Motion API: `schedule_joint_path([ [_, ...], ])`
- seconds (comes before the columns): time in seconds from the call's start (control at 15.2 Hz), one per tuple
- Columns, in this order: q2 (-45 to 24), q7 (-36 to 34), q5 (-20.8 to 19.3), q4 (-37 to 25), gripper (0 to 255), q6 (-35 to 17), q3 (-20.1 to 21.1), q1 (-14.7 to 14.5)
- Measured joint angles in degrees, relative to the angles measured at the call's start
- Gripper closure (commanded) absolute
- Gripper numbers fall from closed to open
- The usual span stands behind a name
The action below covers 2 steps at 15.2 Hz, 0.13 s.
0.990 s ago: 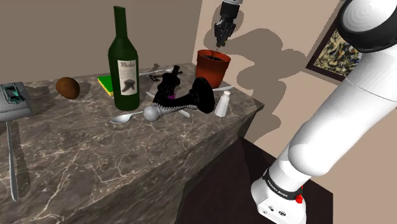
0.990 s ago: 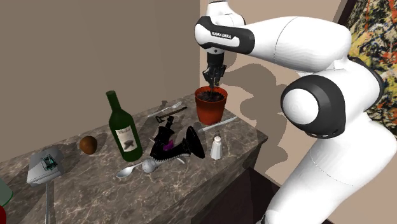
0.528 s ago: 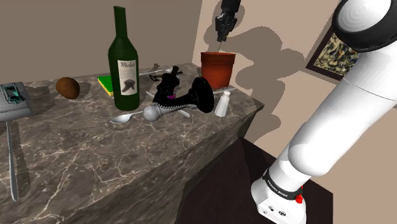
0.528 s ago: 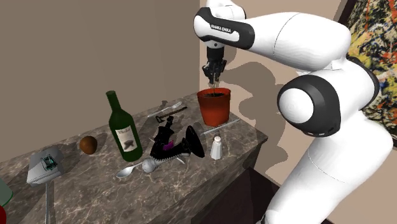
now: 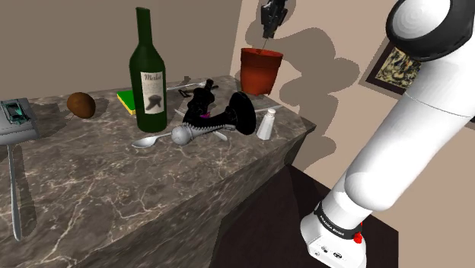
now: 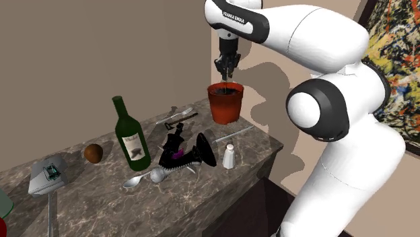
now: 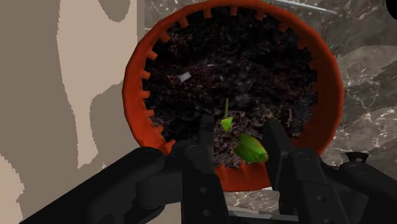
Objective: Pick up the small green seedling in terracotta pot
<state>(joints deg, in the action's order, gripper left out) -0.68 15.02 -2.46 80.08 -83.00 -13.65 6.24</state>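
Terracotta pot (image 5: 261,70), jaws clamped on green seedling (image 7: 249,148), bottle (image 5: 148,72) labelled Merlot, arm (image 6: 296,34) marked FRANKA EMIKA

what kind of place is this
Probably a kitchen or dining corner of a house: a marble-patterned counter carries a green wine bottle, a spoon and a white shaker, and there is a framed painting nearby.

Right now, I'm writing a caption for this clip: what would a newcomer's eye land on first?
The red-orange pot hanging under the black gripper by the wall corner, its tiny green seedling clasped between the fingers. Next, the tall green wine bottle standing among clutter on the marble counter.
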Motion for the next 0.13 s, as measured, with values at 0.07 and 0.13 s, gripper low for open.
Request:
schedule_joint_path([
  [0.07,-0.49,0.15,0.12,-1.65,255,1.16,-0.05,0.06],
  [0.13,-0.68,0.16,0.16,-2.32,255,1.63,-0.05,0.06],
])
